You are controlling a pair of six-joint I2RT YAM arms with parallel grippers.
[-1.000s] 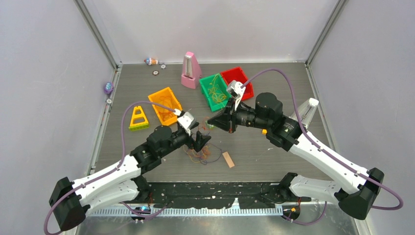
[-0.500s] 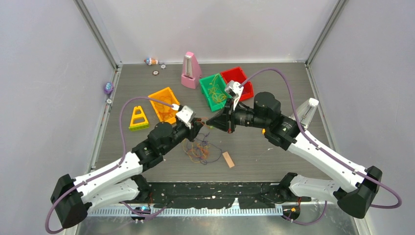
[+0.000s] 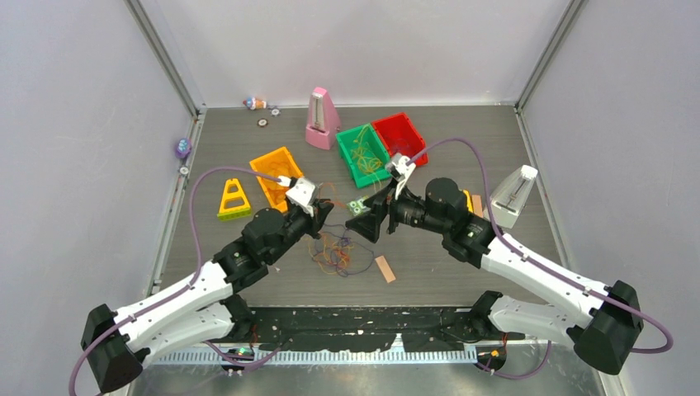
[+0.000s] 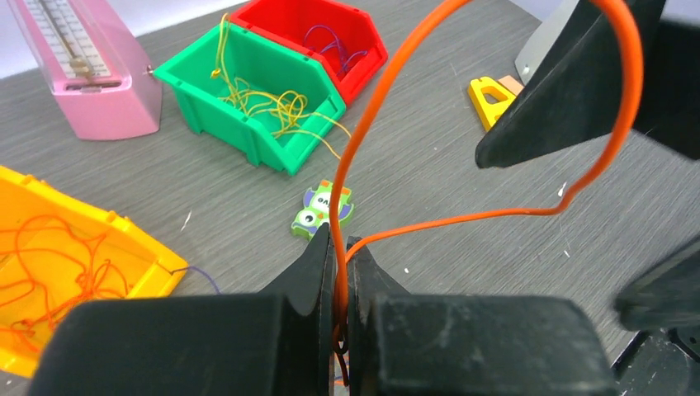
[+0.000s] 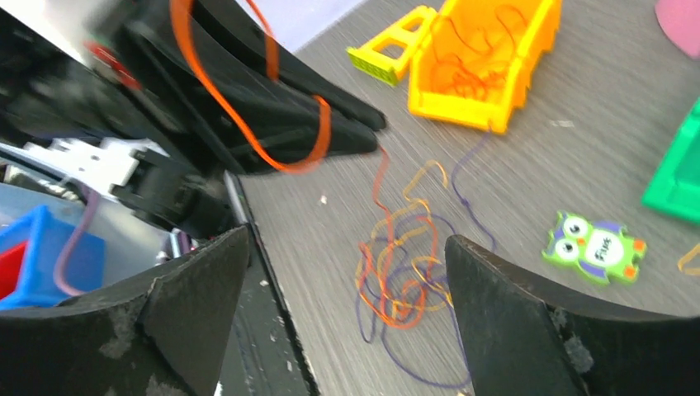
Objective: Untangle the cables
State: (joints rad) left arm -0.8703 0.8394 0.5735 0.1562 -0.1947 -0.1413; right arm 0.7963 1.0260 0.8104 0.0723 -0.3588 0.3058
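Orange cable [image 4: 634, 78] arcs up, pinched in the left gripper [image 4: 338, 239]; right gripper [image 5: 345, 241] spread wide above tangled cables [image 5: 398, 290], green bin [image 5: 681, 177] edge rightward.

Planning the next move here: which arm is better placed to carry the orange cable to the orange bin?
Left. The left pincer is shut on the orange cable, and the orange bin lies on that side. The right pincer is open, holding nothing.

The right hand [image 5: 347, 239] is spread wide, and a tangle of cables [image 5: 404, 280] is seen on the desk [image 5: 578, 140] between its fingers. Beyond the fingertips an orange cable [image 5: 324, 132] is looped over the left hand [image 5: 363, 136]. An orange bin [image 5: 487, 66] is set farther ahead, and an owl toy [image 5: 594, 245] is placed near the right finger.
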